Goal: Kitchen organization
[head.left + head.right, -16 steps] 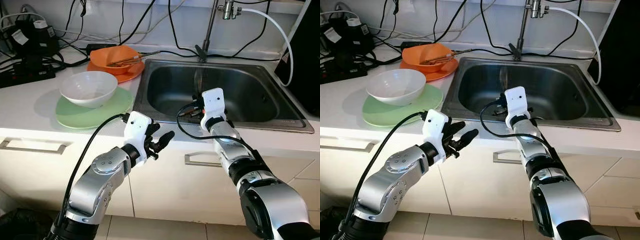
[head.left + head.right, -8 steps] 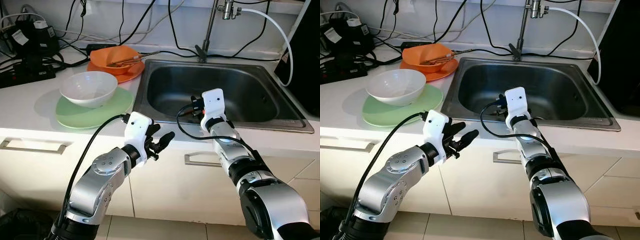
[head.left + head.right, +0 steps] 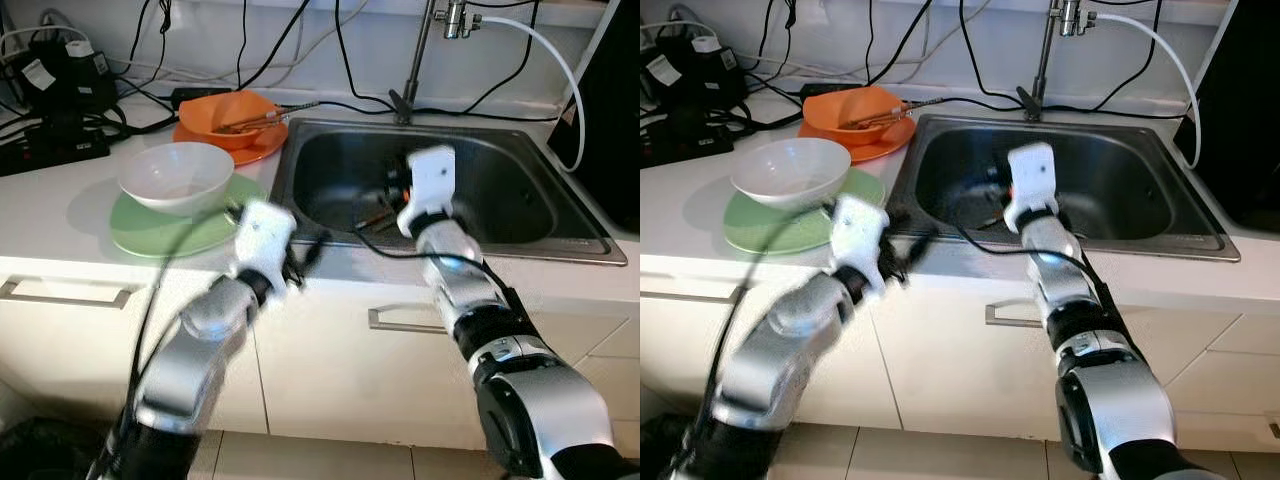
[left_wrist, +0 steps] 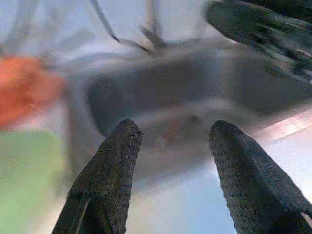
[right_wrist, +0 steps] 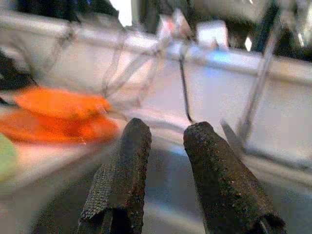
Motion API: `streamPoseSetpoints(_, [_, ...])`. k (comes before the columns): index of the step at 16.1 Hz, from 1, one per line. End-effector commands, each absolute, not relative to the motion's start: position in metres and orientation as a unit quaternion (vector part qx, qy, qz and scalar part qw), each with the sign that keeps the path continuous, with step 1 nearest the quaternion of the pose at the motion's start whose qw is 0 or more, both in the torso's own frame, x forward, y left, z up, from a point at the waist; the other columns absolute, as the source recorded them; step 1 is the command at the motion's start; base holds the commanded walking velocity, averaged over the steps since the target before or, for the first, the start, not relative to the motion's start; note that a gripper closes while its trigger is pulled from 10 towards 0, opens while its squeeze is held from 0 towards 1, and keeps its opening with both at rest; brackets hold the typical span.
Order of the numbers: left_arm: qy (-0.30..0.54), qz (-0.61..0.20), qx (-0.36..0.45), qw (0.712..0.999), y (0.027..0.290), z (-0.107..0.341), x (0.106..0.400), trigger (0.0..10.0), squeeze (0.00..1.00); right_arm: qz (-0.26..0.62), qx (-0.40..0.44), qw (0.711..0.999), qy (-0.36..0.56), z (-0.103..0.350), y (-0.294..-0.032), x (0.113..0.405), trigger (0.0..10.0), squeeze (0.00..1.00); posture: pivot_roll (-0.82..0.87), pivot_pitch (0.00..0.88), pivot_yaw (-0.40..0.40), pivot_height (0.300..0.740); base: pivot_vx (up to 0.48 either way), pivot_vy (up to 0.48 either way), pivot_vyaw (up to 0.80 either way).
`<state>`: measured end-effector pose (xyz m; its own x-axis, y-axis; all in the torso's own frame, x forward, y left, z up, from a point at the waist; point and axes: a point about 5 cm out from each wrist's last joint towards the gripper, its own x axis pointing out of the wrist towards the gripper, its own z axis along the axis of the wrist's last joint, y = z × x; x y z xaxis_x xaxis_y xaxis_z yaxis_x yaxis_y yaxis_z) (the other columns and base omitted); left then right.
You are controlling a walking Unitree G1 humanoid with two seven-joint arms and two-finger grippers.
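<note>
A white bowl (image 3: 176, 174) rests on a green plate (image 3: 150, 231) on the counter. Behind it an orange bowl (image 3: 228, 112) holding chopsticks (image 3: 272, 117) sits on an orange plate. My left gripper (image 4: 174, 129) is open and empty, blurred with motion at the counter's front edge (image 3: 303, 252), between the green plate and the steel sink (image 3: 520, 190). My right gripper (image 5: 168, 129) hovers over the sink's near left part, fingers a little apart, nothing between them. Thin dark utensils (image 3: 374, 219) lie on the sink floor just beneath it.
A tap (image 3: 418, 55) stands behind the sink, with a white hose (image 3: 552, 55) curving right. Black cables and a power strip (image 3: 55, 145) crowd the back left of the counter. A dark appliance (image 3: 610, 110) stands at the far right. Drawer handles (image 3: 62, 295) lie below.
Both arms have lifted. The left gripper rose slightly at the counter's front edge and is blurred. The right gripper rose higher over the sink.
</note>
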<state>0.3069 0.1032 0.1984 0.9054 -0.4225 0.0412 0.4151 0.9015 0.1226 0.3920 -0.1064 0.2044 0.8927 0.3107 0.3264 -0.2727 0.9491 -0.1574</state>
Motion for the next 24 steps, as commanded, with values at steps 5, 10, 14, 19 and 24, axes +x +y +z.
streamPoseSetpoints(5, [-0.102, -0.071, 0.071, 0.990, 0.146, 0.236, 0.339, 10.0, 0.00, 0.216, -0.043, 0.955, -0.201, 0.201, -0.095, 0.375, 10.0, 0.00, 0.13, 0.028, -0.011, 0.740, 0.000, 0.000, 0.00])
streamPoseSetpoints(10, [-0.086, 0.030, 0.075, 0.993, 0.196, 0.245, 0.367, 10.0, 0.00, 0.222, -0.030, 0.958, -0.179, 0.188, -0.096, 0.365, 10.0, 0.00, 0.12, 0.023, 0.000, 0.740, 0.000, 0.000, 0.00])
streamPoseSetpoints(14, [-0.056, 0.065, 0.061, 0.994, 0.231, 0.240, 0.375, 10.0, 0.00, 0.298, -0.018, 0.938, -0.174, 0.188, -0.093, 0.353, 10.0, 0.00, 0.11, 0.025, 0.001, 0.740, 0.000, 0.000, 0.00])
streamPoseSetpoints(19, [-0.040, 0.108, 0.050, 0.992, 0.256, 0.243, 0.375, 10.0, 0.00, 0.433, -0.004, 0.884, -0.176, 0.193, -0.086, 0.328, 10.0, 0.00, 0.11, 0.028, -0.001, 0.740, 0.000, 0.000, 0.00])
streamPoseSetpoints(24, [0.031, 0.130, 0.014, 0.991, 0.275, 0.224, 0.377, 10.0, 0.00, 0.465, -0.002, 0.870, -0.163, 0.191, -0.084, 0.319, 10.0, 0.00, 0.11, 0.032, 0.003, 0.740, 0.000, 0.000, 0.00])
